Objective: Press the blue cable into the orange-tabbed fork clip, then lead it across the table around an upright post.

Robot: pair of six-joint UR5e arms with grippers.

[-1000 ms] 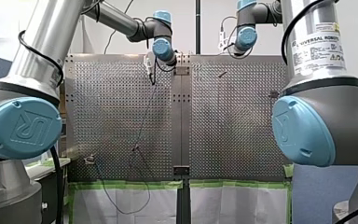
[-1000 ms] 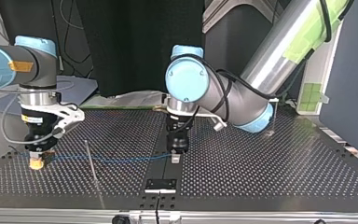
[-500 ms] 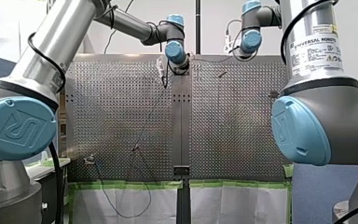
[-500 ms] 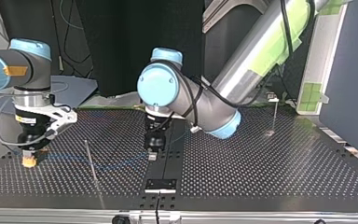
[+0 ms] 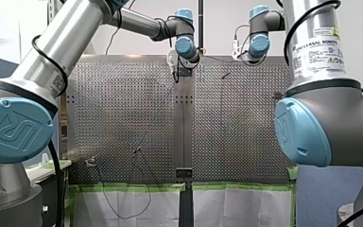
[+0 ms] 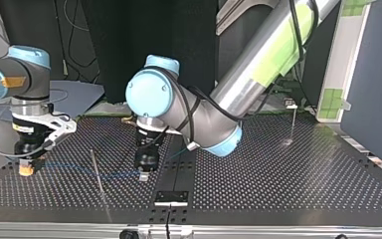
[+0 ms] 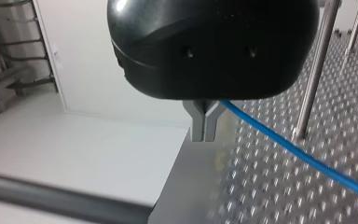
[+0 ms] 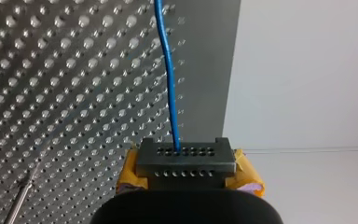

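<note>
The blue cable (image 6: 79, 170) hangs slightly slack just above the perforated table (image 6: 288, 184), between my two grippers. My left gripper (image 6: 143, 175), black with metal fingers, is shut on one stretch of it, near the table's middle seam. In the left wrist view the cable (image 7: 298, 154) leaves the shut fingers (image 7: 203, 133) and passes near a thin upright post (image 7: 314, 70). My right gripper (image 6: 26, 169), with yellow pads, is shut on the cable at the top view's left. Its wrist view shows the cable (image 8: 168, 70) running ahead from the pads (image 8: 184, 161). The post (image 6: 97, 172) stands between the grippers. I cannot make out an orange-tabbed clip.
A second upright post (image 6: 293, 122) stands at the back right of the top view. A black bracket (image 6: 171, 197) sits on the seam at that view's front edge. In the front view, dark leads loop around a small fixture (image 5: 90, 162) by the near edge.
My left gripper has carried the cable toward the top view's left, past the middle seam. My right gripper has also shifted a little to that side, still holding the cable.
</note>
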